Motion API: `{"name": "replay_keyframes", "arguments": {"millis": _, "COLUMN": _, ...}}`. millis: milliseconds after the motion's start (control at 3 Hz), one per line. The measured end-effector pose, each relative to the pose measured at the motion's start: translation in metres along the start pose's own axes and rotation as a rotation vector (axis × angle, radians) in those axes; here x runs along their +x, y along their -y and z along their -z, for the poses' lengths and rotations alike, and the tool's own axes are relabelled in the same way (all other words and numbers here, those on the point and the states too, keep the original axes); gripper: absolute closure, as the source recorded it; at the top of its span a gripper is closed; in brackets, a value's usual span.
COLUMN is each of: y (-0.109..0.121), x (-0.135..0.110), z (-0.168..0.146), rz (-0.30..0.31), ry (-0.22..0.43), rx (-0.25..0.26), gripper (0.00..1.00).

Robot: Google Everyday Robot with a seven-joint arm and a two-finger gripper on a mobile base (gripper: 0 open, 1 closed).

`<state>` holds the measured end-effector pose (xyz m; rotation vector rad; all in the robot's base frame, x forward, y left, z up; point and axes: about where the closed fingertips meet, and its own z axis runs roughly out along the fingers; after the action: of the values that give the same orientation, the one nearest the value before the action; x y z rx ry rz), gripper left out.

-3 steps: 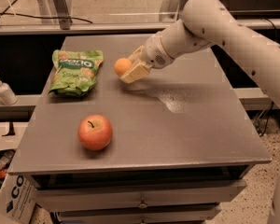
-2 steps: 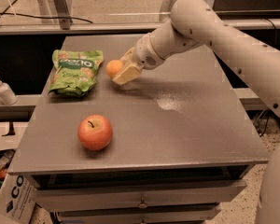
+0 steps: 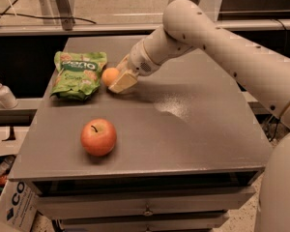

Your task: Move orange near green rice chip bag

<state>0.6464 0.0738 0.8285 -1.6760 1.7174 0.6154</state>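
The small plain orange [image 3: 109, 76] sits between the fingers of my gripper [image 3: 117, 77], low over the grey table [image 3: 183, 129]. The gripper is opening around the orange. The crinkled green rice chip bag [image 3: 79, 74] lies flat at the table's back left. The orange is just right of the bag's right edge, with no visible gap. My arm reaches in from the right and hides the back of the gripper.
A larger red-orange apple [image 3: 98, 137] with a dark stem stands near the table's front left. A soap dispenser [image 3: 3, 93] stands on a ledge left of the table. Drawers run below the table's front edge.
My gripper has carried the orange leftward and slightly down, from the table's middle back toward the green bag. The apple and the bag have not moved.
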Motion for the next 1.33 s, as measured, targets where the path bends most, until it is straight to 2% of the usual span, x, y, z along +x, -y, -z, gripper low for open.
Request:
{"name": "replay_keyframes", "arguments": {"millis": 1000, "y": -0.011, "x": -0.015, "z": -0.016, "rz": -0.007, "ry": -0.058, "rx": -0.004, "gripper": 0.14}}
{"name": "replay_keyframes", "arguments": {"millis": 1333, "y": -0.012, "x": -0.02, "z": -0.02, "rz": -0.003, "ry": -0.068, "rx": -0.004, "gripper": 0.0}}
